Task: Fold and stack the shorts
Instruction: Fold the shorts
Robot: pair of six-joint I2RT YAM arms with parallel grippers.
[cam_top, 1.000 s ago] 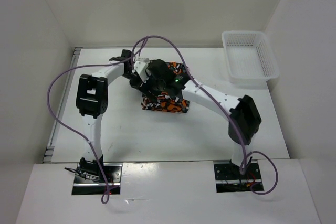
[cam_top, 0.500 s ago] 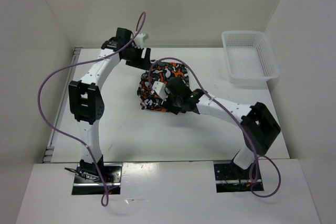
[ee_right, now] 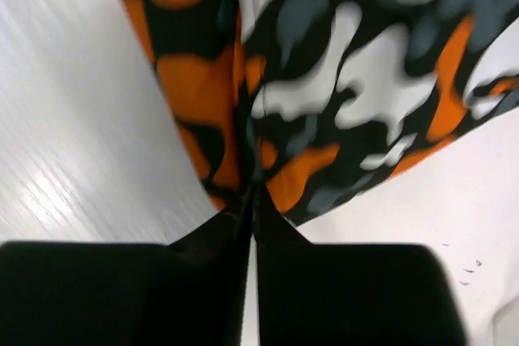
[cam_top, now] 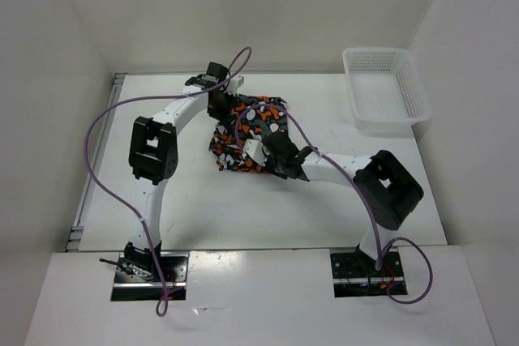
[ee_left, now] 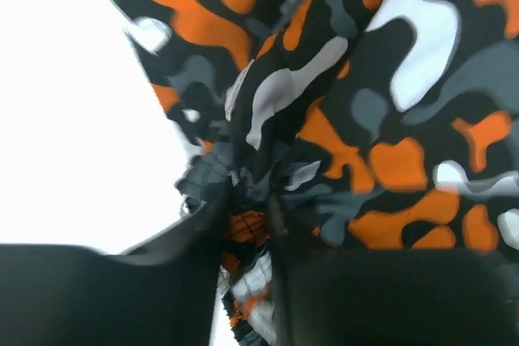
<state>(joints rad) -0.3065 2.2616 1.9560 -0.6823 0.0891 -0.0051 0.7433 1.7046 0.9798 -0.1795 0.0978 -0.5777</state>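
Note:
The camouflage shorts (cam_top: 251,123) lie in a rumpled heap at the middle back of the table, orange, black, grey and white. My left gripper (cam_top: 220,105) sits at the heap's back left edge. In the left wrist view it (ee_left: 247,204) is shut on a bunched fold of the shorts (ee_left: 389,111), cloth filling the gap between the fingers. My right gripper (cam_top: 258,154) is at the heap's near edge. In the right wrist view it (ee_right: 251,192) is shut on a thin edge of the shorts (ee_right: 340,79), fingertips pressed together.
A white mesh basket (cam_top: 384,87) stands at the back right corner of the table. White walls enclose the table on the left, back and right. Purple cables (cam_top: 105,119) loop from both arms above the table.
The left gripper moved a little to the heap's back edge and closed on it. The right gripper closed on the near edge. The shorts spread out somewhat.

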